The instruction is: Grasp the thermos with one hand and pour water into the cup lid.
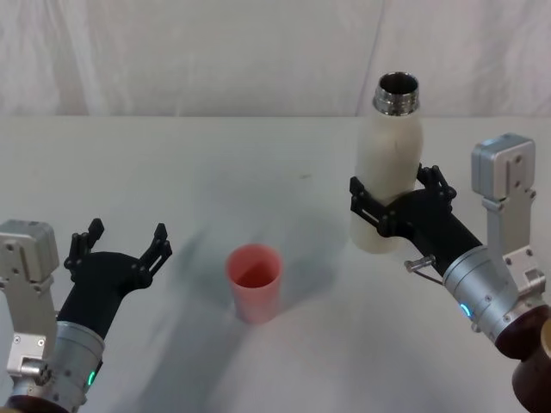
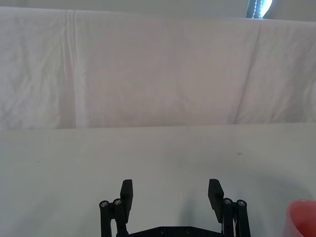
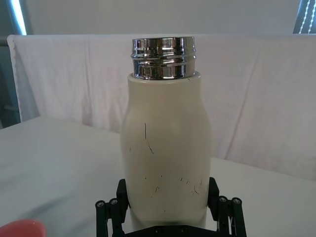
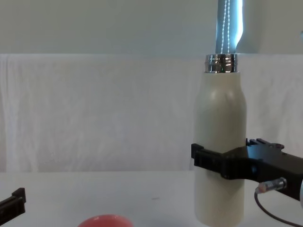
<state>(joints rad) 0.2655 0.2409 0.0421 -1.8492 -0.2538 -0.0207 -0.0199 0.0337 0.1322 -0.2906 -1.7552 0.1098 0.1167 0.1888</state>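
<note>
The thermos (image 1: pixel 389 172) is a tall cream-white bottle with an open chrome neck, held upright above the table at the right. My right gripper (image 1: pixel 393 194) is shut on its lower body, one finger on each side, as the right wrist view shows for the thermos (image 3: pixel 165 148) and the gripper (image 3: pixel 168 190). From the chest the thermos (image 4: pixel 220 142) shows with the black fingers clamped across it. The cup lid (image 1: pixel 254 280), a small pink-red cup, stands upright at the table's middle front, left of the thermos. My left gripper (image 1: pixel 127 231) rests open left of the cup lid, holding nothing.
The white table (image 1: pixel 172 172) has bare room between the cup lid and the thermos and behind both. A white cloth backdrop (image 1: pixel 215 60) hangs along the table's far edge. The cup lid (image 2: pixel 302 217) shows at the edge of the left wrist view.
</note>
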